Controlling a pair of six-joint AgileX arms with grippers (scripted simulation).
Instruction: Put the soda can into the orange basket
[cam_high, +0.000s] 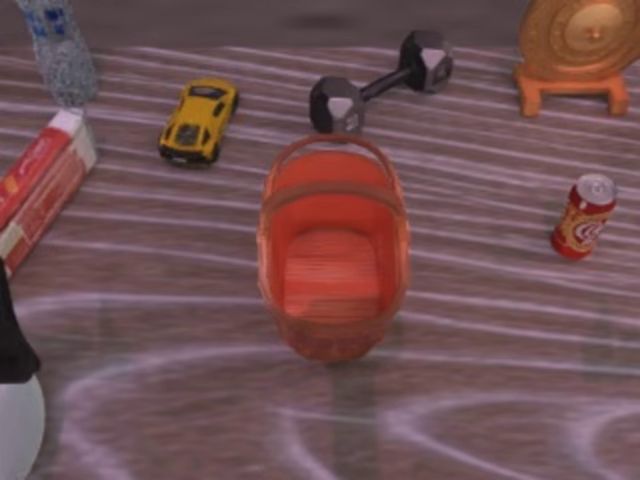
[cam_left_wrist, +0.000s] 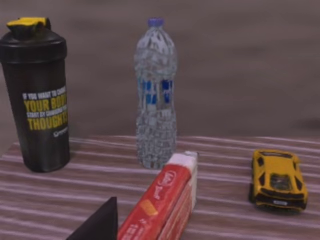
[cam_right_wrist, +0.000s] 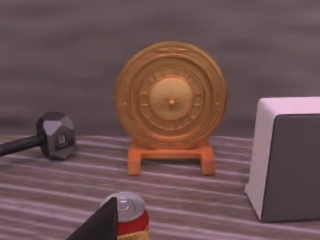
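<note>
The soda can (cam_high: 583, 217), red with a silver top, stands upright near the table's right edge. The orange basket (cam_high: 268, 250) sits in the middle of the table, its handle arched over an empty ribbed bottom, well left of the can. In the right wrist view the can (cam_right_wrist: 131, 220) is close, just beyond a dark part of my right gripper (cam_right_wrist: 100, 225), which holds nothing I can see. The right arm is out of the top view. My left arm (cam_high: 15, 400) is parked at the lower left; its gripper (cam_left_wrist: 100, 225) is beside a red-and-white box.
A black dumbbell (cam_high: 380, 85) lies behind the basket. A golden disc on an orange stand (cam_high: 577, 50) is at the back right. A yellow toy car (cam_high: 200, 120), a long red-and-white box (cam_high: 40, 185) and a water bottle (cam_high: 60, 50) are at the left.
</note>
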